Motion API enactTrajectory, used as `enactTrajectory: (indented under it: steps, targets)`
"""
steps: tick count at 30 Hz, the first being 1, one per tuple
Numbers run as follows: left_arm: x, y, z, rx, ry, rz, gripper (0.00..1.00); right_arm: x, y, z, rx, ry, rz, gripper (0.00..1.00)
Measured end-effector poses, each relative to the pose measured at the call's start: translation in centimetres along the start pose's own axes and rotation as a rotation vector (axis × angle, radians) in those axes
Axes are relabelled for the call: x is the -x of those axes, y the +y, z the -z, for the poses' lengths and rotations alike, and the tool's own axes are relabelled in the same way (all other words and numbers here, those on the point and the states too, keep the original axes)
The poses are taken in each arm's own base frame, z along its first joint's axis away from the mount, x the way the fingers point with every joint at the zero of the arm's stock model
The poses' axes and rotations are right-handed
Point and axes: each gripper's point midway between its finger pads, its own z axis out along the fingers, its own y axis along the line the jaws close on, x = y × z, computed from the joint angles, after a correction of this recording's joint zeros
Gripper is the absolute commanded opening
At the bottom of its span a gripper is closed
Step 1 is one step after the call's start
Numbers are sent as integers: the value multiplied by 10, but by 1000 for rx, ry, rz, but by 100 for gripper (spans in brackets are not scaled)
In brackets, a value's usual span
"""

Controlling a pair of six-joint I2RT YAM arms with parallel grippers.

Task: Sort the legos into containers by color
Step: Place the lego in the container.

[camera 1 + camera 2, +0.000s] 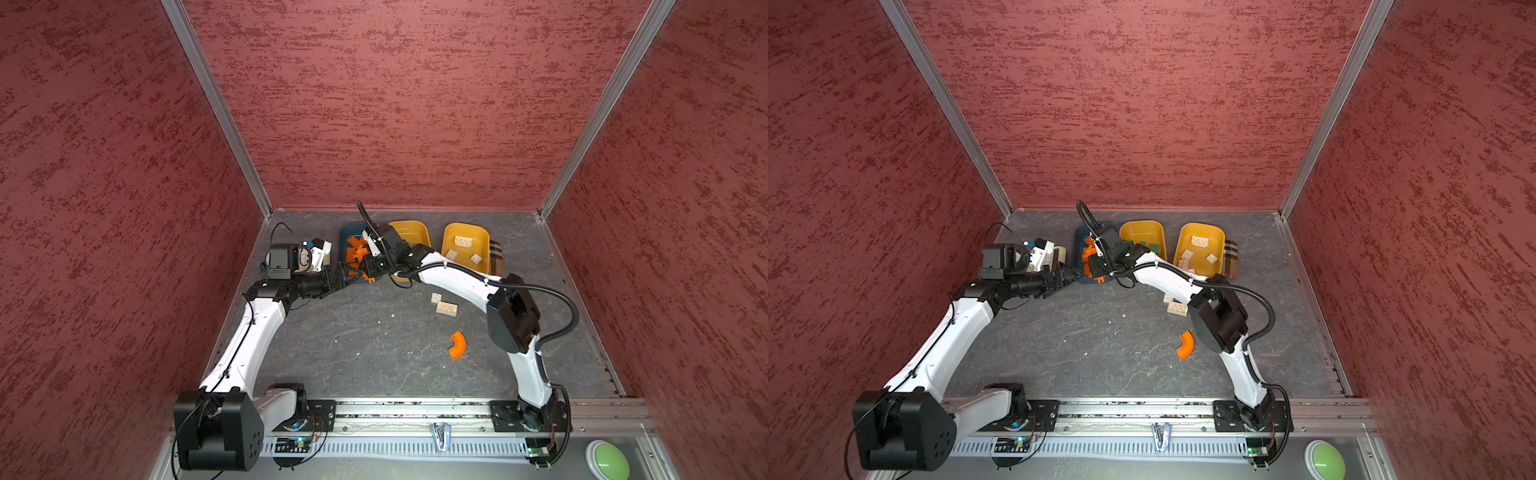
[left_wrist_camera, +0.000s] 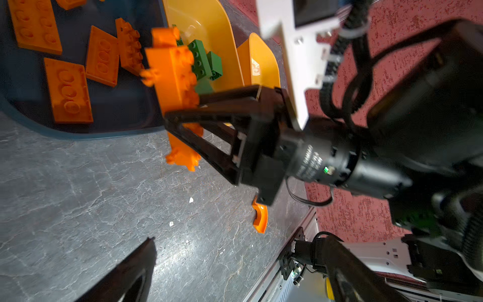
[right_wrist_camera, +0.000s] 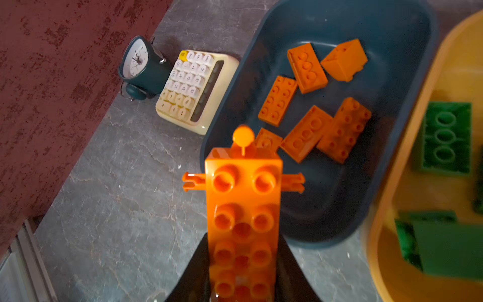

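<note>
3 containers stand in a row along the 12 o'clock side of the table (image 1: 353, 353): a teal tub (image 1: 347, 232) toward 11 o'clock with orange bricks (image 3: 305, 68) in it, a middle yellow tub (image 1: 411, 228) at 12 with green bricks (image 2: 203, 60), and a right yellow tub (image 1: 465, 227) toward 1 with cream bricks (image 1: 463, 241).

2 arms meet in front of the teal tub. The right gripper (image 2: 183, 111) is clamped on the long orange piece (image 3: 243, 209), fingers pressing its 2 long sides. The left gripper (image 1: 1070, 277) has its jaws wide apart and empty, just off the tub's 7 o'clock corner.

The move turns on 1 relation. The held piece hangs at the tub's 6 o'clock rim, with most of its length over the inside. Its long axis points on into the tub, whose open floor lies toward 12 o'clock from the jaws. The right arm, holding the piece, is plainly the one to finish. It probably needs a short carry toward 12 before letting go, or the long piece may straddle the rim.

The orange arc (image 1: 457, 345) lies on the table toward 4 o'clock. 2 loose cream bricks (image 1: 446, 308) sit near 3 o'clock, both by the right arm.
</note>
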Motion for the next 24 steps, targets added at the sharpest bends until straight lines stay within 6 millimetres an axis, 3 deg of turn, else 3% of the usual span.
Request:
enactTrajectory:
  steps: [4,9,13,18,24]
  targets:
    - [-1,2,2,3,-3,4,99,18,-8,-30,5,-29,-11,24]
    - [-1,4,2,6,-4,10,99,36,-16,-58,-3,-58,-10,58]
    - [-1,4,2,6,-5,7,100,35,-21,-61,-18,-42,-4,69]
    - [-1,4,2,-2,-5,4,99,20,-25,-39,-46,5,5,71]
    - [-1,5,-4,-15,5,7,99,-13,-29,42,-80,49,12,75]
